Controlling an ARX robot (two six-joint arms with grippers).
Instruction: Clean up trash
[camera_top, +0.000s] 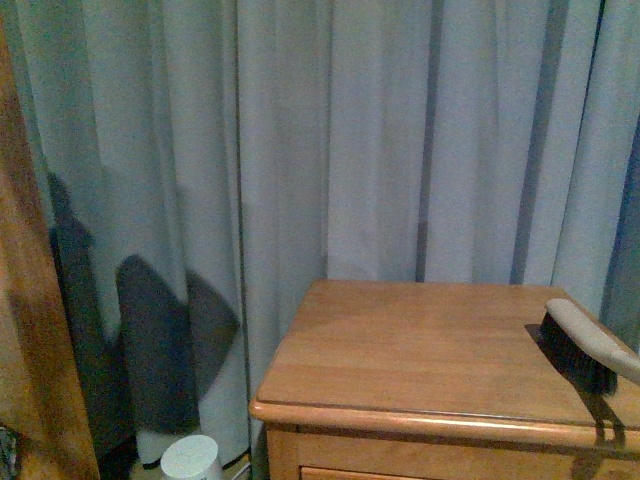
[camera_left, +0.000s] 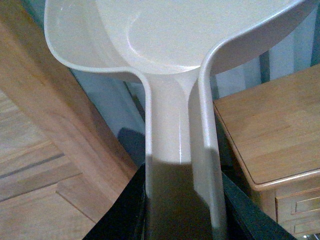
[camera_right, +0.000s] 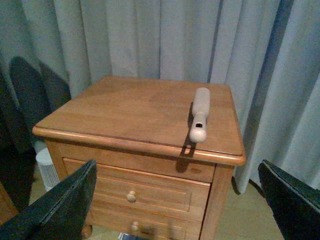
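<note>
item: trash, a crumpled white paper wad. location: not in view in any picture; it is not on the table ahead of the right fingers, nor in the dustpan held by the left fingers. risks, judged: with the wad unseen, any sweep would be aimed blind. the brush lies between and beyond the right fingers, with its handle end close to the table's near edge, so a skewed approach could push it over the rim rather than pick it up. the dustpan reaches well out from the left fingers, with a wooden panel to one side and the table corner to the other, so a swing of that arm could knock it against either. a light wad could also slide out of a tilted pan. fingers: left pair clamped on the dustpan's handle, one dark finger on each side, pan empty. right pair spread wide, grasping nothing and touching nothing.
</note>
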